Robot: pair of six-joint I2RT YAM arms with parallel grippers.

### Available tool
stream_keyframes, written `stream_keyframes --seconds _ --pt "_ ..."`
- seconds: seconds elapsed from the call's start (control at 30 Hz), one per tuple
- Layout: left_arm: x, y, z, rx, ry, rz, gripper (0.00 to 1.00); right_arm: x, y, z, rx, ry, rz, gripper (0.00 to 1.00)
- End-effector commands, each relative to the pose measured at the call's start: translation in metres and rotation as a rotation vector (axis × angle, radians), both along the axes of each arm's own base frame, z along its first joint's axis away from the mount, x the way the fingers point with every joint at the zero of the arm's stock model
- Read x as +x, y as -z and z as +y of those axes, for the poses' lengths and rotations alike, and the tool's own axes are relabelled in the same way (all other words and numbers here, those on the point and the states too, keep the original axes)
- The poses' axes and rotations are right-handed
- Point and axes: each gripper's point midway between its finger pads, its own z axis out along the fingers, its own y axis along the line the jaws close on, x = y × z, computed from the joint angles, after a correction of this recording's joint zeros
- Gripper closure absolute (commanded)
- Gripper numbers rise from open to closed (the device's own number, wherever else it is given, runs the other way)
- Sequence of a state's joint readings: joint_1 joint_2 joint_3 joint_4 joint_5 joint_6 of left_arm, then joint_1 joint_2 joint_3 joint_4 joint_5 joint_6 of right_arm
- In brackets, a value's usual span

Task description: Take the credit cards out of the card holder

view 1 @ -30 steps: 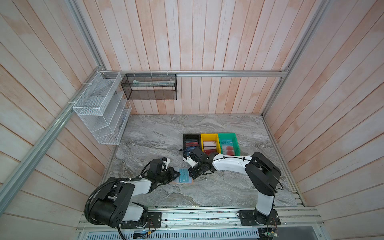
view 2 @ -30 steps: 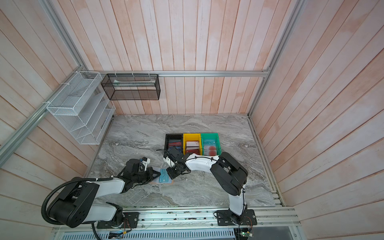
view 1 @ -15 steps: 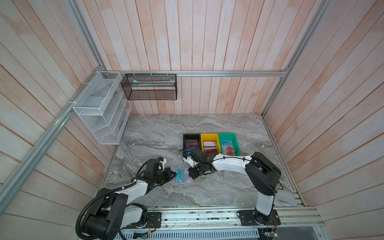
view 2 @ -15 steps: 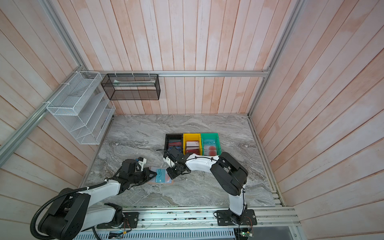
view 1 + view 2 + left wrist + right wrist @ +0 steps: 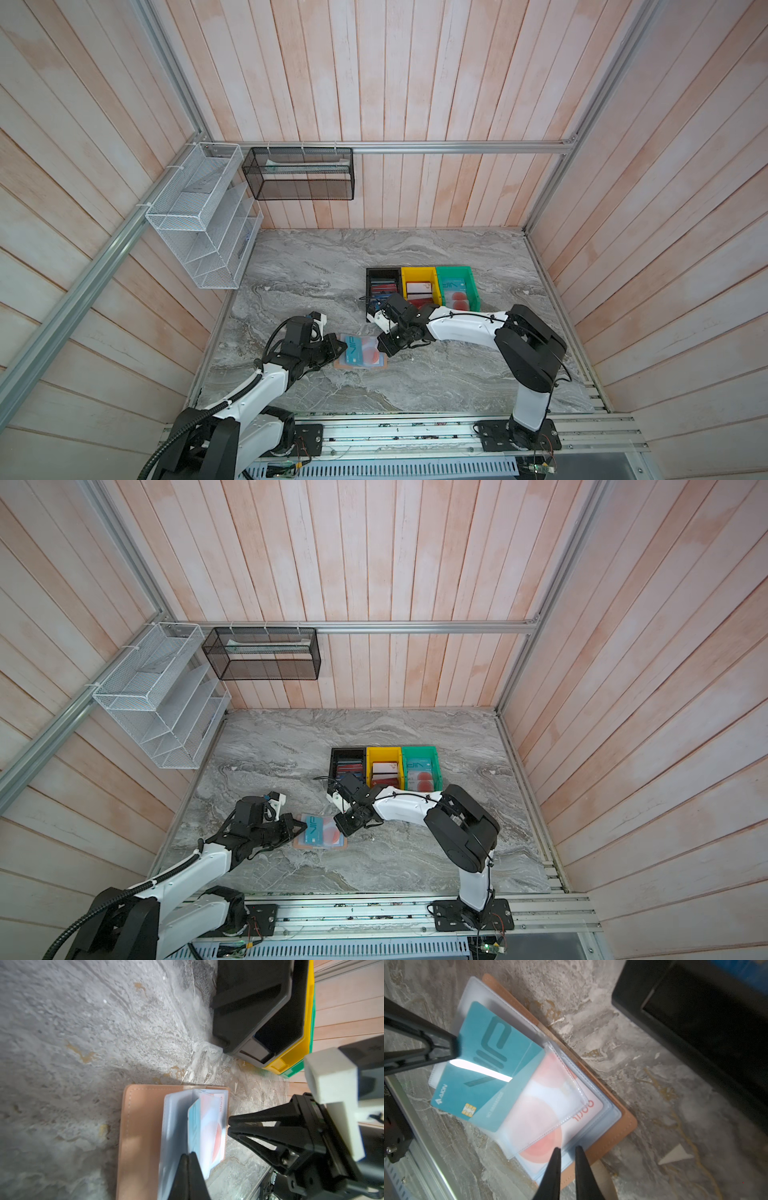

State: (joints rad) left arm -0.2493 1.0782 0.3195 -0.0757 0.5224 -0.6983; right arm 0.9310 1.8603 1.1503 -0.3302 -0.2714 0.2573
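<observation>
I see one card holder lying open on the grey worktop, near the black bin and between my two grippers. The left gripper is clenched on one teal card marked "VIP", pinching it at one edge. This card sits tilted, with one end out in the open and the other end under a clear sleeve. Under the sleeves I count one more card, a pale card with a red circle, lying flat inside the holder. The right gripper stands at the opposite edge of the holder, with its two fingers a little apart. I cannot tell if they pinch the sleeve edge or only hover over it. The three bins touch side by side: one black bin, one yellow bin and one green bin. Each has cards inside, but I cannot count those. On the walls hang two racks, one white wire rack and one black mesh basket.
</observation>
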Motion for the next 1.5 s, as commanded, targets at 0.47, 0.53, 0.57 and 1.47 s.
stream_keyframes --seconds 0.47,0.53,0.57,1.47 --pt "0.01 -0.076 -0.013 -0.12 0.056 -0.171 1.0 0.006 -0.095 -0.005 0.323 0.018 0.065 0.74" --pt "0.006 -0.083 -0.021 -0.191 0.086 -0.197 1.0 0.004 -0.113 -0.005 0.477 0.005 0.132 0.7" --pt "0.004 -0.085 -0.025 -0.229 0.1 -0.209 1.0 0.006 -0.121 -0.007 0.539 0.012 0.158 0.69" --pt "0.0 -0.104 -0.043 -0.408 0.127 -0.345 1.0 -0.007 -0.108 0.017 0.704 -0.053 0.35 0.67"
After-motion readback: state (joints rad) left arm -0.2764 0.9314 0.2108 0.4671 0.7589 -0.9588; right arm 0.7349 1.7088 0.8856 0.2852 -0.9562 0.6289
